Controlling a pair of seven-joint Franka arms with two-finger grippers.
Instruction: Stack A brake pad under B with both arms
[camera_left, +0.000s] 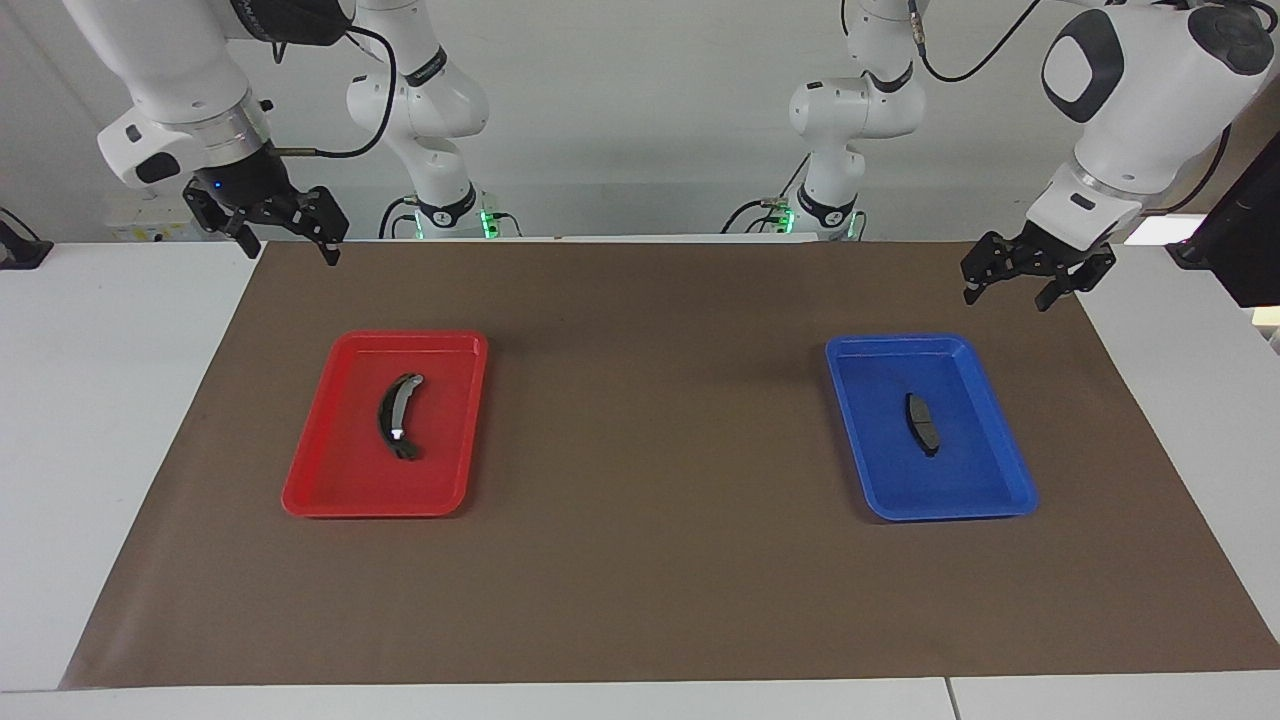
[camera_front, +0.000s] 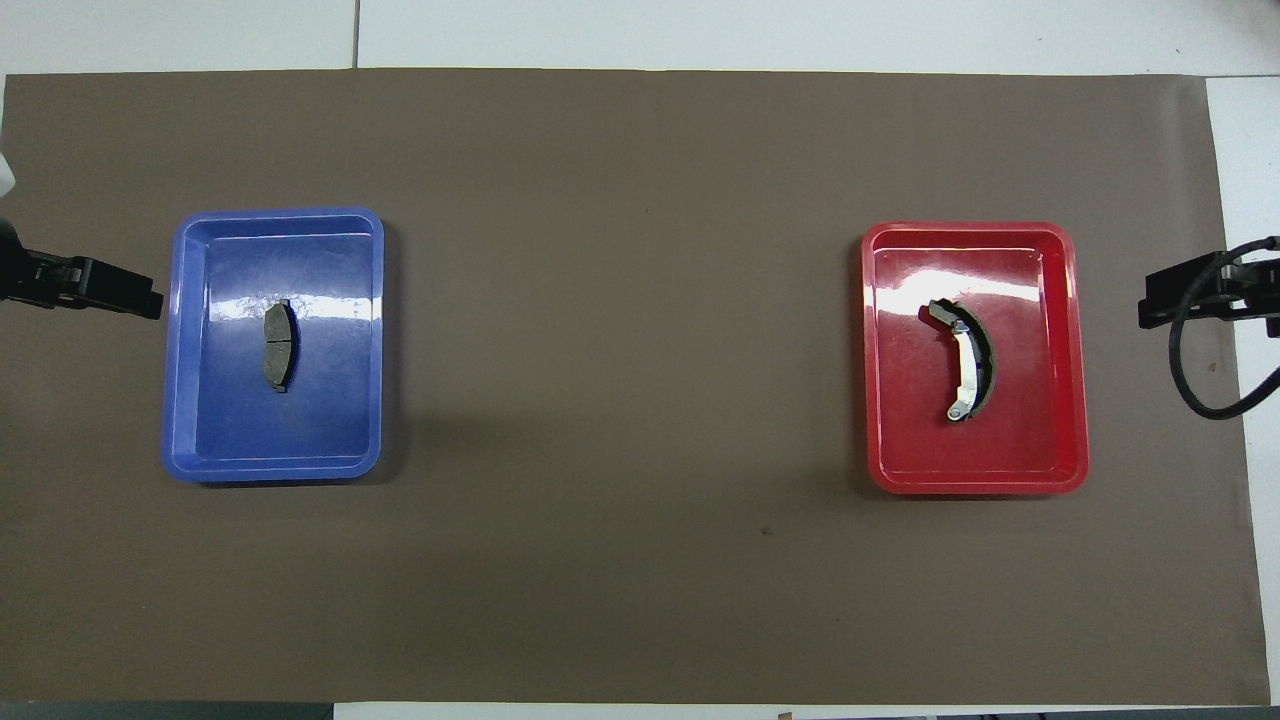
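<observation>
White bench under a brown mat, plain pale wall at the robots' end.

A brown mat (camera_left: 640, 560) is lying flat over most of the white bench (camera_left: 110, 420), leaving bare white strips showing at both ends and along the edge farthest from the robots, where a seam is splitting the bench top. A plain pale wall (camera_left: 640, 110) is rising at the robots' end, with black cables (camera_left: 385, 60) hanging before it and small green lights (camera_left: 487, 218) glowing low down. Soft, even light is falling from above, casting faint shadows on the mat.
</observation>
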